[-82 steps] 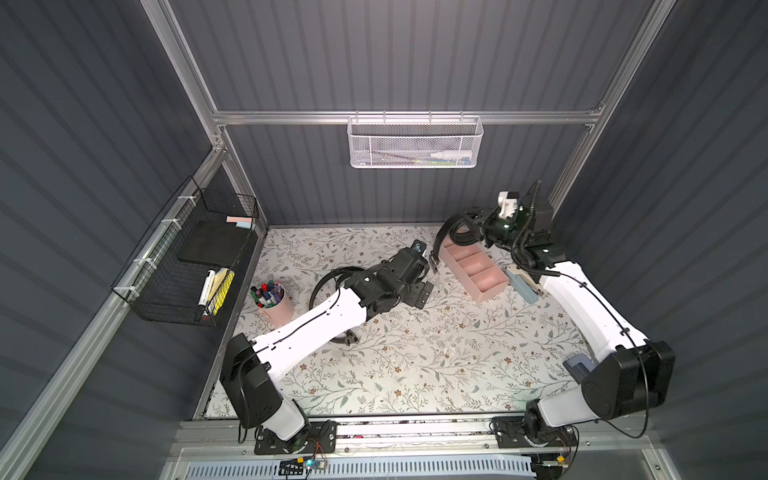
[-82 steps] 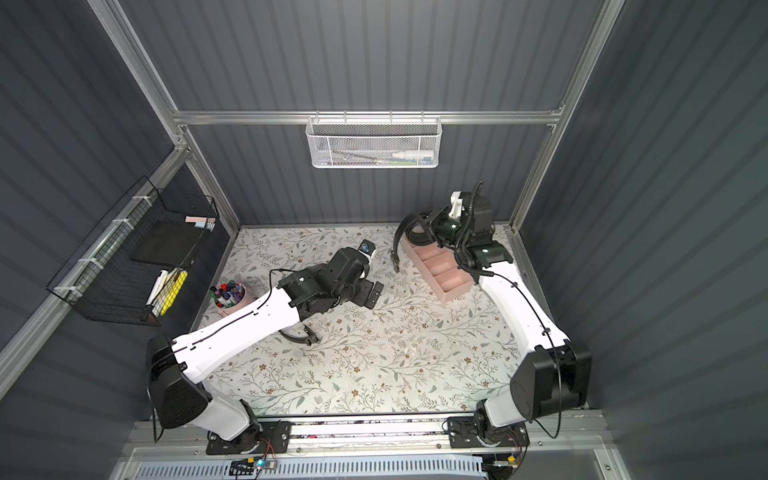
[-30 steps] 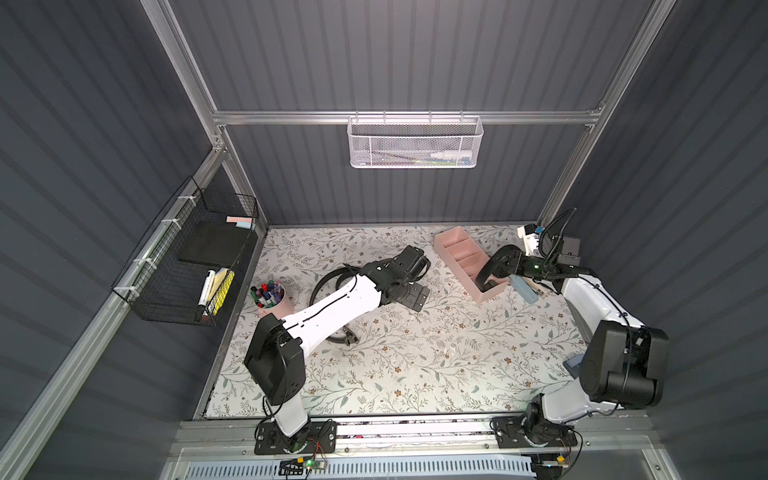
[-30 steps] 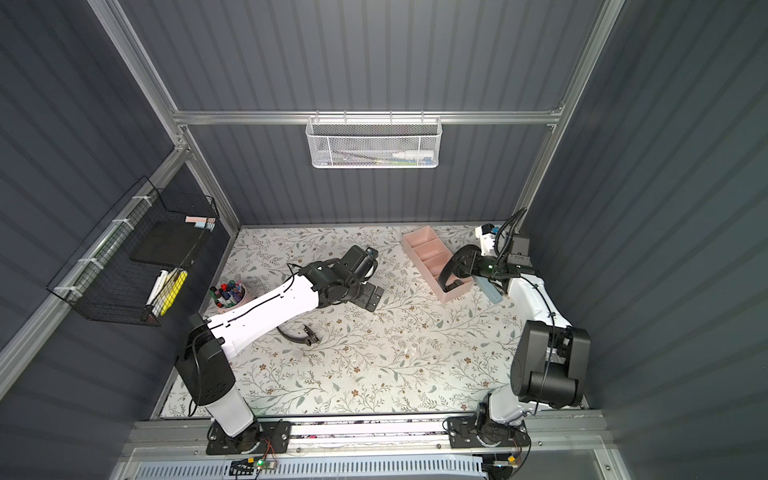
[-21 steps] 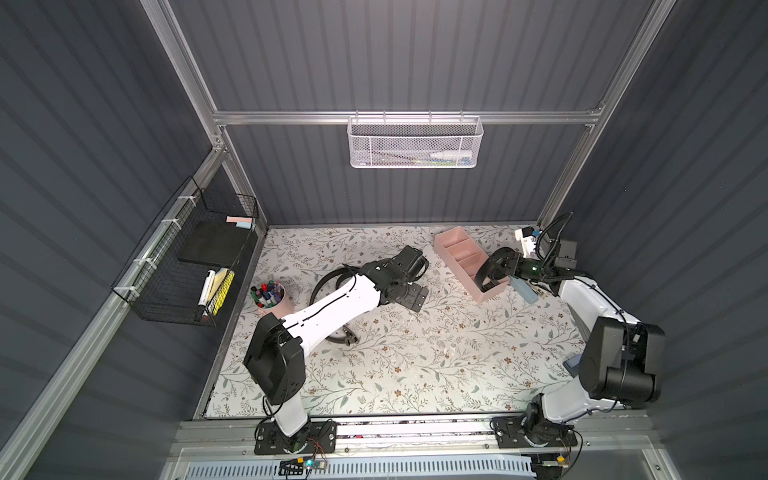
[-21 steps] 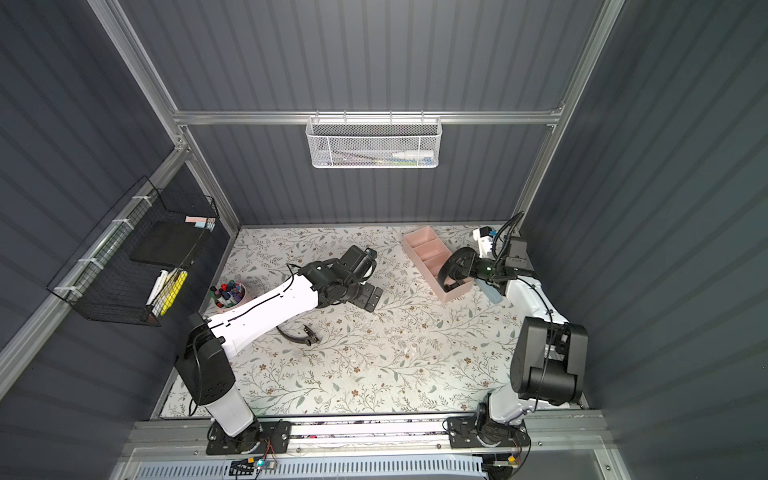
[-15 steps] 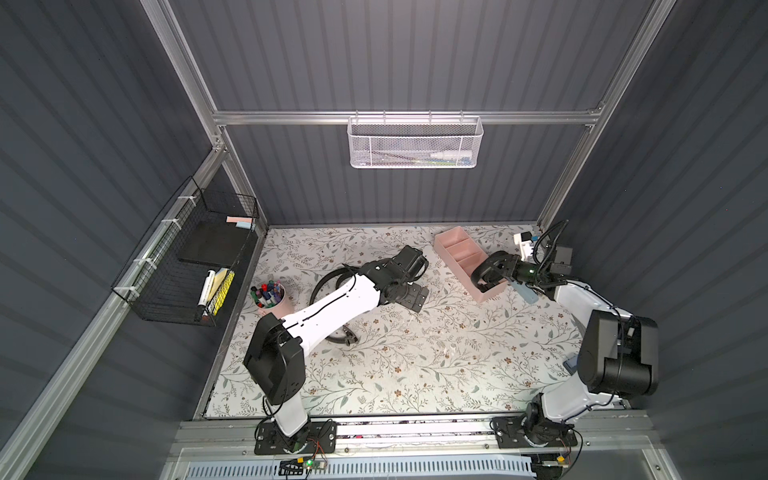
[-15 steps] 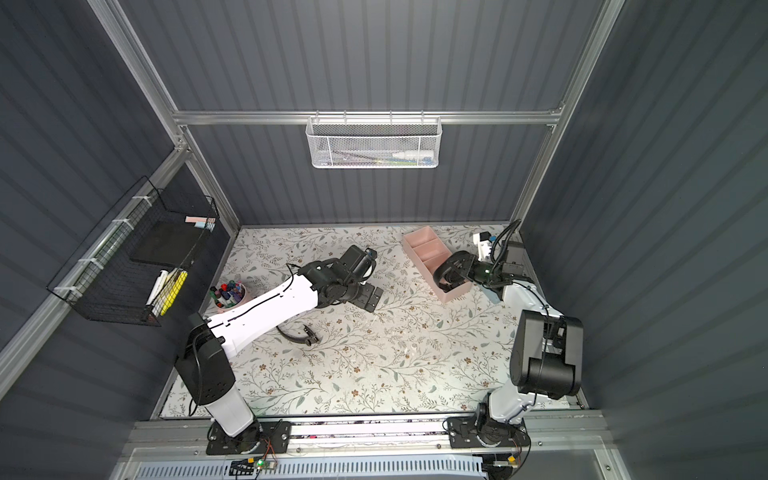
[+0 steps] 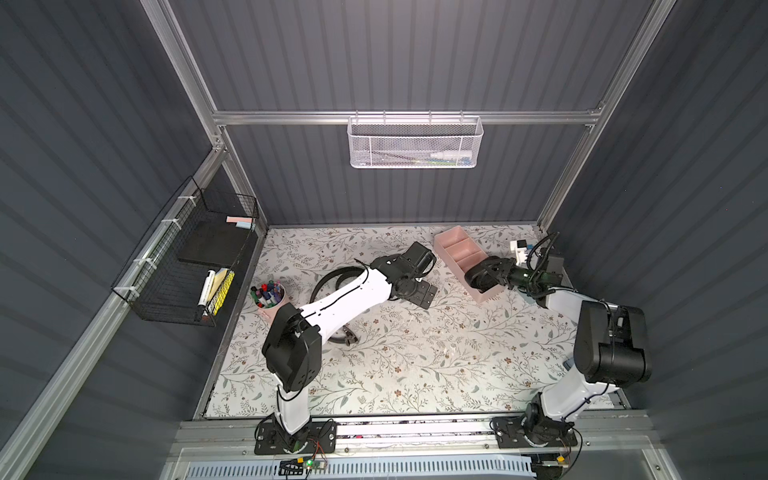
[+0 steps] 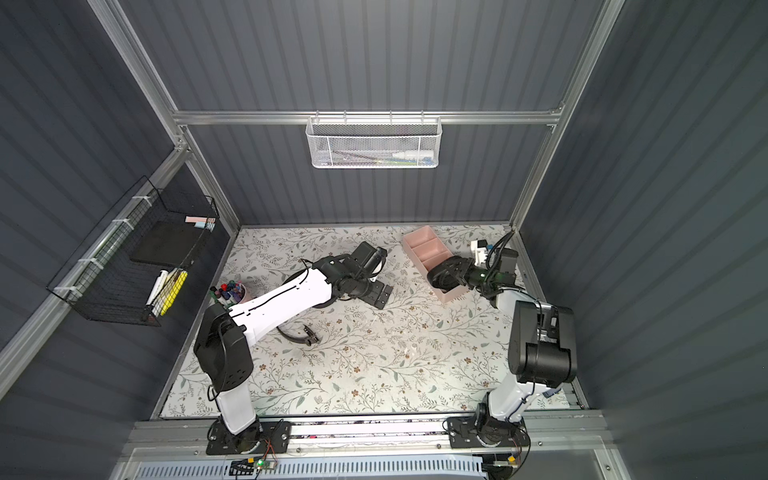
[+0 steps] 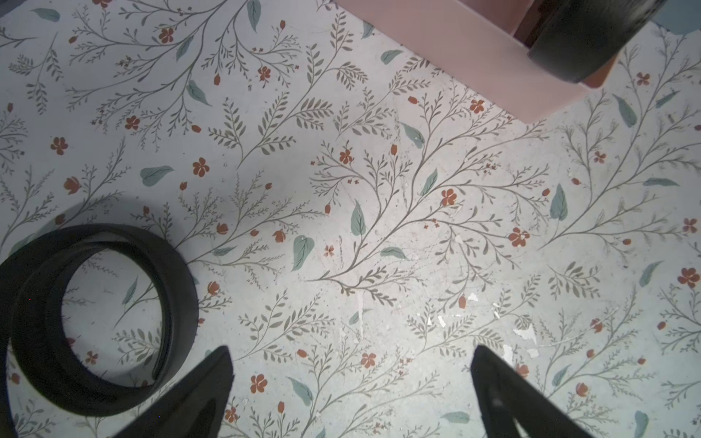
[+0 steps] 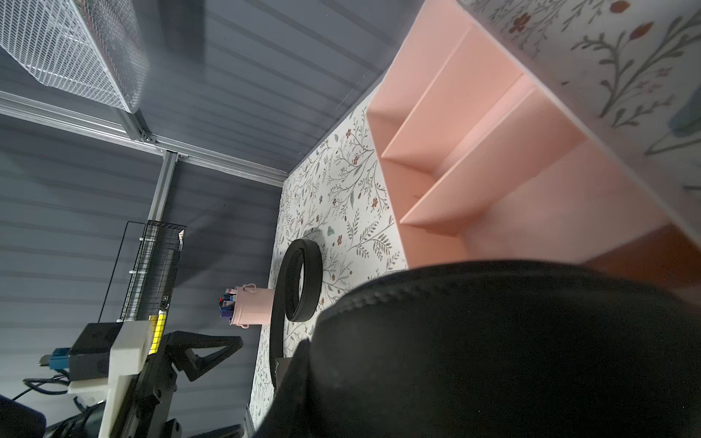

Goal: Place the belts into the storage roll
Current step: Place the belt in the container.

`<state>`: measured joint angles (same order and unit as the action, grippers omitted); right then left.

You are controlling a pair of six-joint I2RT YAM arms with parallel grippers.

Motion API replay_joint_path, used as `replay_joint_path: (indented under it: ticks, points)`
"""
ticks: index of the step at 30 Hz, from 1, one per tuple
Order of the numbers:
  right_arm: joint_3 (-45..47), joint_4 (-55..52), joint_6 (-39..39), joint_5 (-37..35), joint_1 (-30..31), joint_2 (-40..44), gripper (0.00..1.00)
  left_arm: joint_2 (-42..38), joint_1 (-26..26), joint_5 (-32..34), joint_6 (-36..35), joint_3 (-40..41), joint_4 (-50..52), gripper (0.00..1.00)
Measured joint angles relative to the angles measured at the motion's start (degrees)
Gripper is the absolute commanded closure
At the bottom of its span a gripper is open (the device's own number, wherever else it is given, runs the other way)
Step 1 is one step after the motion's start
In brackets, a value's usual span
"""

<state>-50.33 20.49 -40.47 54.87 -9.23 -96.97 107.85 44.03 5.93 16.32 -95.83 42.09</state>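
Observation:
The storage roll (image 9: 456, 248) is a pale pink divided tray lying at the back right of the table, also seen in the wrist views (image 11: 455, 49) (image 12: 493, 151). My right gripper (image 9: 493, 275) is shut on a tightly coiled black belt (image 9: 478, 277) (image 10: 441, 275) (image 11: 588, 38), held on edge over the tray's nearest end compartment. That coil (image 12: 493, 341) hides the right fingers. The other belt (image 9: 332, 277) (image 11: 182, 295) (image 12: 316, 277) lies loosely curled on the table, partly under my left arm. My left gripper (image 11: 351, 356) (image 9: 420, 292) hovers open over bare table beside it.
A round pink cup of markers (image 9: 268, 297) stands at the left edge of the table. A black wire basket (image 9: 187, 266) hangs on the left wall and a white mesh basket (image 9: 415, 143) on the back wall. The floral table (image 9: 415, 353) lies open in front.
My right gripper has carried the coiled belt forward from over the tray's far end to over its near end compartment. The left gripper has come lower, and the loose belt has stayed put.

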Motion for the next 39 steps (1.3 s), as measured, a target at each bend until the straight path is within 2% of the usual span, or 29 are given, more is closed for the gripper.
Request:
replay_joint_path:
  ticks: [9, 15, 22, 27, 32, 39]
  points:
    - [1.4, 1.1, -3.3, -0.8, -1.3, -1.1, 1.00, 13.0, 0.2, -4.8, 0.0, -16.0, -1.2, 0.02]
    - [1.7, 1.1, -3.5, -0.9, -1.6, -1.1, 1.00, 22.1, 1.7, -7.6, 0.2, -27.3, -1.5, 0.19]
    - [1.7, 0.7, -3.5, -1.2, -1.9, -0.9, 0.99, 25.9, 2.4, -10.6, 1.9, -29.6, -1.8, 0.37]
    - [1.7, 0.5, -3.5, -1.2, -2.0, -0.9, 0.99, 29.5, 2.4, -11.4, 3.9, -33.7, -2.2, 0.43]
    - [1.5, 0.5, -3.4, -1.5, -2.8, -1.0, 0.86, 33.2, 2.4, -13.1, 4.9, -39.0, -0.8, 0.43]
    - [1.2, -1.0, -2.9, -1.9, -3.1, -1.0, 0.61, 34.5, 2.4, -14.4, 6.5, -39.8, -0.9, 0.42]
